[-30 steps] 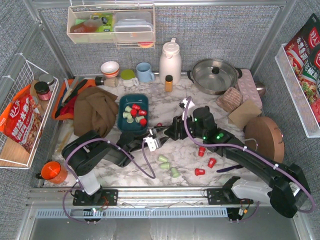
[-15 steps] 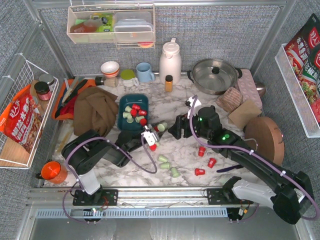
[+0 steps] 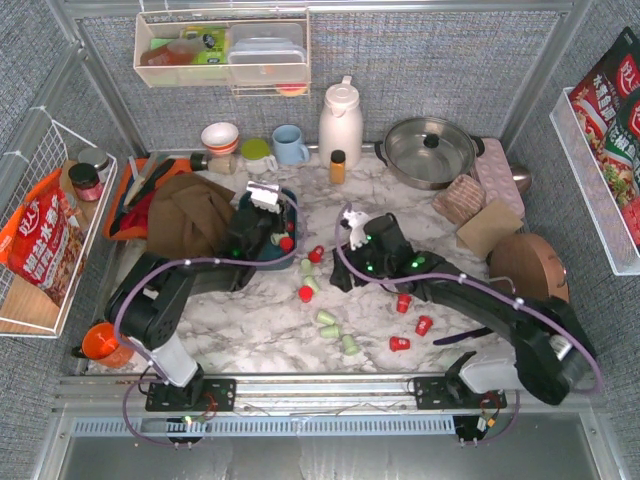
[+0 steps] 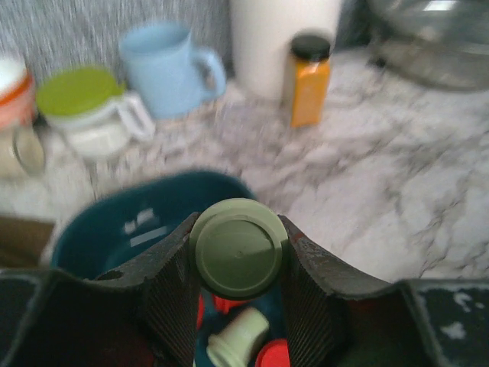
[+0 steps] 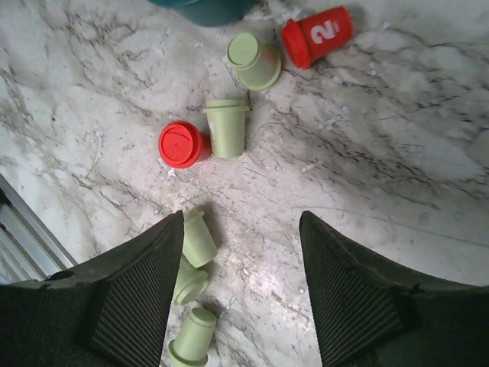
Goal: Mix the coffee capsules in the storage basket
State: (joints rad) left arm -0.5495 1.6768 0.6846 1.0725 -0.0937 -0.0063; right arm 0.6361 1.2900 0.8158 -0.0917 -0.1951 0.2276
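Here we are looking at grey mesh walls (image 3: 420,60) closing in a marble table (image 3: 270,325). The storage basket (image 4: 99,229) is sitting toward the table's left rear, with a brown cloth (image 3: 190,215) lying just left of the basket. The left gripper (image 4: 237,229) is hovering directly over the basket, its fingers pinching one green capsule (image 4: 238,248) whose flat end is facing the wrist camera. Red and green coffee capsules (image 4: 237,340) are lying inside the basket beneath it. The right gripper (image 5: 241,222) is hanging to the right of the basket, spread wide and gripping nothing. More loose capsules (image 5: 227,126) are lying on the marble right of the basket and nearer than it: two red and two green just beside the basket, and three green farther out.
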